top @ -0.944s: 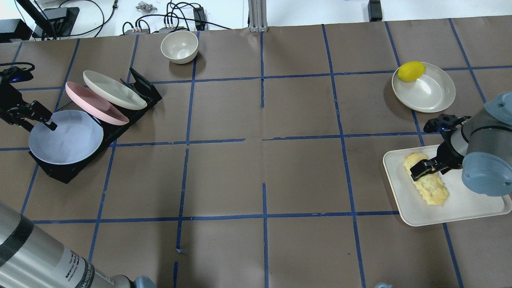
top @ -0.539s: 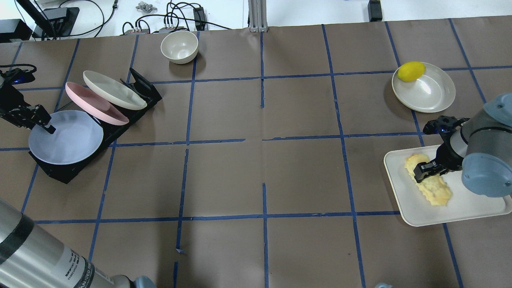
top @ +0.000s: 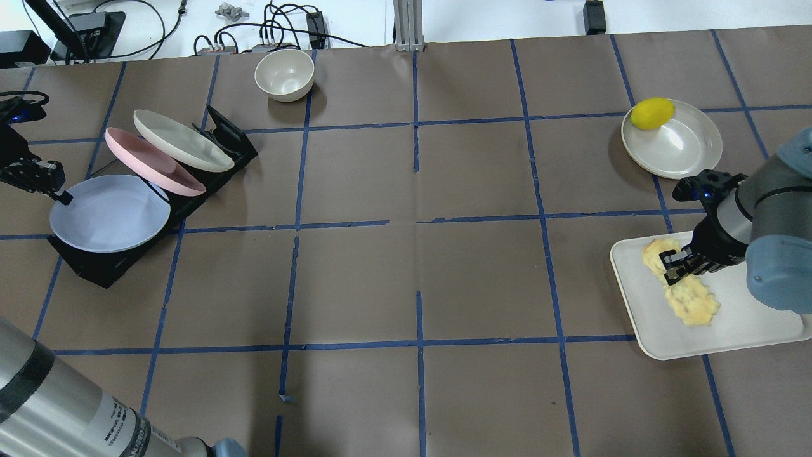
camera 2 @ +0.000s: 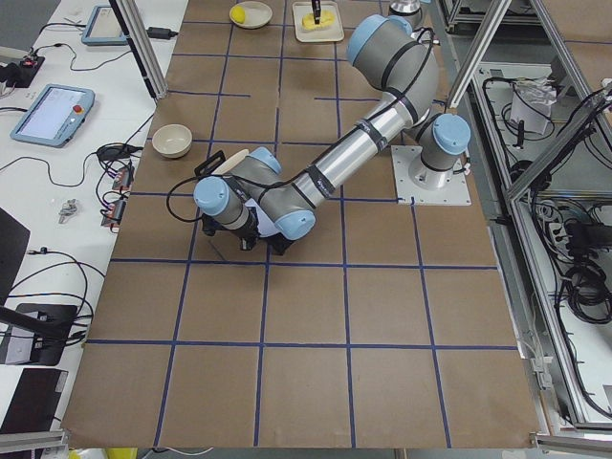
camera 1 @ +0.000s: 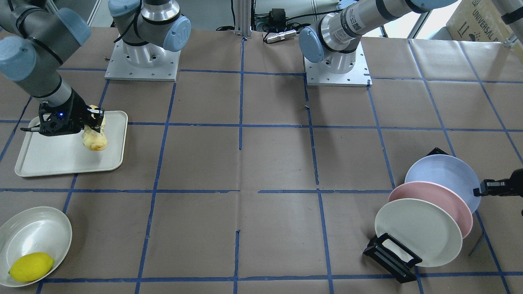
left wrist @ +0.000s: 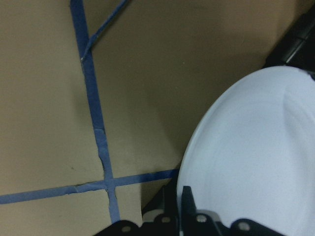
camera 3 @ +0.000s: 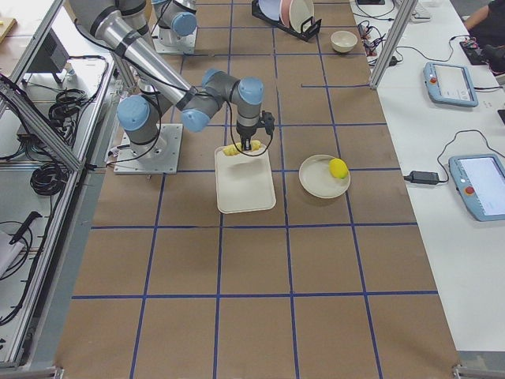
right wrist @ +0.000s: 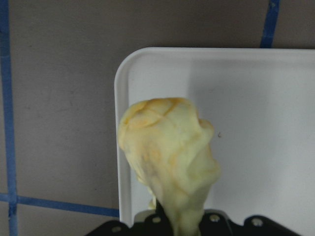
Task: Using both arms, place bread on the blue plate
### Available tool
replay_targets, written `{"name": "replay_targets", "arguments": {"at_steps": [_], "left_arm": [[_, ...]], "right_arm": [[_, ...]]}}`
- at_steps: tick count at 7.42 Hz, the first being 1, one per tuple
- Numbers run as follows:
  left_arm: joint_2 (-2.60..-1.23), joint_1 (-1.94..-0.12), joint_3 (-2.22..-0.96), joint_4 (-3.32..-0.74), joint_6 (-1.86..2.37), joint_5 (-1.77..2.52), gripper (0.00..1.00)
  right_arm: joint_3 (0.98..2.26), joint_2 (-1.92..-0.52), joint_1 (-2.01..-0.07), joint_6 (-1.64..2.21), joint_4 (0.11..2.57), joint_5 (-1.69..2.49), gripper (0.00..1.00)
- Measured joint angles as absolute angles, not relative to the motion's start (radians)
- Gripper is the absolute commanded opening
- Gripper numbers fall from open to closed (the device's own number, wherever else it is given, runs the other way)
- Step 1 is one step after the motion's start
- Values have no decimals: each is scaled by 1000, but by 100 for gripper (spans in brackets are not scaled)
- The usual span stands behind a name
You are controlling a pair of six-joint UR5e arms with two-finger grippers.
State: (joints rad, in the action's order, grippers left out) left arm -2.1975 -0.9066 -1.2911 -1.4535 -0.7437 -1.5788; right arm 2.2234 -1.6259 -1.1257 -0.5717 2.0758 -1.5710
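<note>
Nearest the robot, the bread is over the near-left corner of the white tray. The right jaws are closing across its middle, hard enough that the loaf is pinched to a waist, with both ends bulging out on either side. That is the first risk. A soft loaf held by so narrow a band may tear or slip through, and the free ends may droop and swing once the arm speeds up. Whether its lower end still touches the tray I cannot tell. If it does, a sideways start could drag the tray along the bench.

Farther out on the robot's left, the blue plate lies tilted in the front slot of the black rack. The left jaws appear clenched on its outer rim. A pinch on one edge of a smooth, shallow plate is a weak hold, so the plate could pivot in the grip or slide free. If it is pulled at the wrong angle, it may catch the rack and haul it over the bench.

Just behind it, the pink plate leans with its lower edge over the blue plate's far rim. The off-white plate leans behind that. A careless lift could knock the pink plate and topple both.

Farthest off, the lemon in its dish and the bowl stand well apart from either arm. They seem in little danger unless the right arm swings wide while carrying the bread across.
</note>
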Motion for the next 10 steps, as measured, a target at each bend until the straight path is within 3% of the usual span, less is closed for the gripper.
{"name": "replay_targets", "arguments": {"at_steps": [3, 7, 10], "left_arm": [[-2166, -903, -1284, -1495, -750, -1581, 5], [-1998, -884, -1304, -1640, -774, -1645, 4], [-1823, -973, -1428, -1693, -689, -1628, 4]], "right_arm": [[2013, -1676, -1243, -407, 1769, -1576, 17], [1673, -1616, -1464, -109, 1454, -1587, 19], [1470, -1569, -1629, 66, 1320, -1617, 19]]}}
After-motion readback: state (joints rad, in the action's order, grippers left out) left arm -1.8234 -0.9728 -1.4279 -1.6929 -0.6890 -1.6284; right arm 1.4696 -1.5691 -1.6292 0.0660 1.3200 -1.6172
